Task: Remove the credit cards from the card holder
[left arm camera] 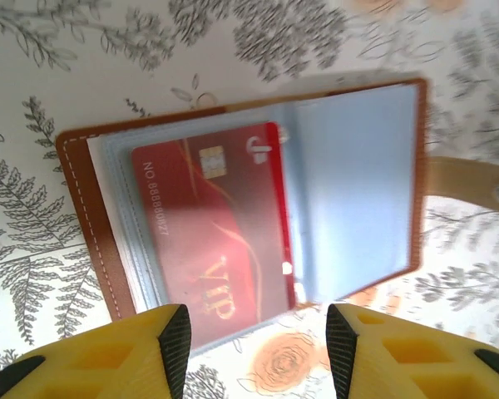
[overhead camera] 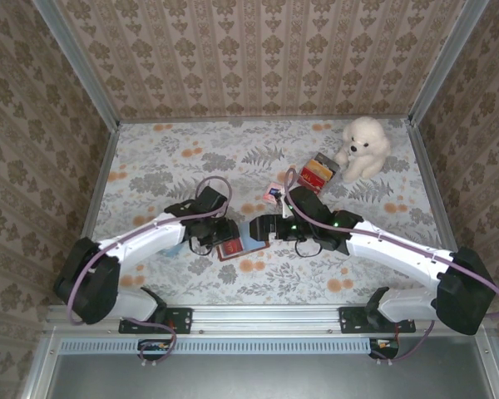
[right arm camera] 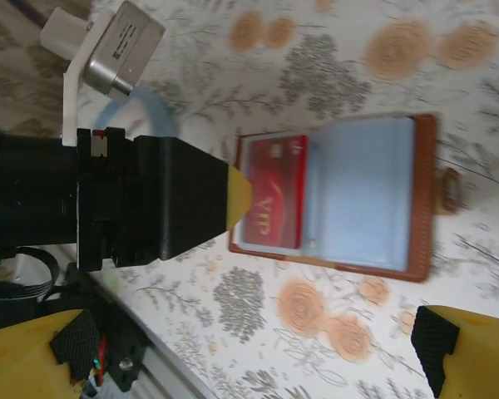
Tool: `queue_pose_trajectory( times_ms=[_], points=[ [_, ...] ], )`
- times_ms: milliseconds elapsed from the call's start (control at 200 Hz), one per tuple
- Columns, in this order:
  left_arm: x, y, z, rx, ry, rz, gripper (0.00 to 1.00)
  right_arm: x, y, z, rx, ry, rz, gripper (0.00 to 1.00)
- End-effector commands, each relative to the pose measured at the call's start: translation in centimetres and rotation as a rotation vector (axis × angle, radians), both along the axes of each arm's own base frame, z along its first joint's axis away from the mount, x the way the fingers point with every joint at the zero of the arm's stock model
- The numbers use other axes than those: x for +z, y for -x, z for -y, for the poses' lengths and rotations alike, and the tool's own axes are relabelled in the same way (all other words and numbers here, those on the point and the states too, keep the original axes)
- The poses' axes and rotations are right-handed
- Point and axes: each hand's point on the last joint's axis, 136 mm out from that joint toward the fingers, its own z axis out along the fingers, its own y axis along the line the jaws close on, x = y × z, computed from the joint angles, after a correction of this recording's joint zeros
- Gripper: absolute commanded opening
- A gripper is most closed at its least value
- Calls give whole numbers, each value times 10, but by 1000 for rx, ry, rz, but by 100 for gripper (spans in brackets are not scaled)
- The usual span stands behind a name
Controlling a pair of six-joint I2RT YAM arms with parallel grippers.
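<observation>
Currently hovering: left gripper (left arm camera: 258,328) half-spread over the near edge of the open card holder (left arm camera: 83,216), pinching nothing; right gripper (right arm camera: 249,332) spread wide, empty, facing it; lying flat on the flowered table (overhead camera: 150,158) between both. Could drag the whole holder instead of sliding the red card (left arm camera: 212,224) out, with nothing pinning it down; could nip the plastic sleeve (left arm camera: 358,191) instead. Reads "VIP" and "NO 8888", later digits blurred.

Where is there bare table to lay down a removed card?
Bare: floral tablecloth beyond the left arm, toward the far-left corner. Crowded: around the brown leather card holder, and the loose cards beside the white plush dog.
</observation>
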Motion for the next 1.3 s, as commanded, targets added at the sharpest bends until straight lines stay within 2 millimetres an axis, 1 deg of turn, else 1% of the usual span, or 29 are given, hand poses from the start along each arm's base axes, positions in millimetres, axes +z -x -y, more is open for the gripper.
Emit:
queue_pose_trajectory(
  times_ms=[0,80,105,125,200,255,335,375,410,430,490,605,710,895,1050,1155,1225,1295],
  points=[
    [-2,5,-22,68,-11,-7,49,10,-3,-20,79,-36,26,100],
    [-3,6,-31,98,25,-7,48,4,-7,-29,75,-26,-3,99],
    [-3,6,-34,108,38,-7,47,7,-7,-32,77,-32,-2,98],
    [-3,6,-35,112,49,-6,47,-4,-8,-36,79,-14,-25,96],
    [-2,4,-41,137,89,-6,45,-10,-10,-54,116,-6,-57,91],
    [-1,3,-45,146,111,-5,44,-15,-11,-69,144,-9,-84,85],
    [1,2,-50,154,135,-4,41,-28,-16,-84,149,-2,-146,74],
    [3,3,-49,150,151,-5,40,-32,-20,-90,147,4,-164,69],
    [3,4,-48,146,161,-6,39,-37,-25,-92,135,17,-172,67],
    [3,-1,-53,173,169,-1,38,-39,-27,-93,128,28,-177,65],
    [3,-3,-53,182,183,-1,36,-47,-34,-94,114,72,-184,60],
    [2,-5,-51,186,207,-2,32,-64,-43,-90,97,163,-200,49],
    [4,-7,-45,168,242,-2,29,-77,-47,-87,97,182,-220,42],
    [-2,-8,-40,133,243,-40,26,-96,-54,-77,83,202,-260,36],
    [-10,-15,-33,126,257,-63,22,-103,-54,-80,116,187,-289,30],
    [-13,-19,-28,125,279,-77,16,-108,-54,-81,147,188,-302,26],
    [-14,-21,-25,123,288,-83,14,-112,-55,-78,155,197,-306,23],
    [-14,-23,-24,124,288,-86,14,-115,-57,-73,157,203,-302,22]
  ],
)
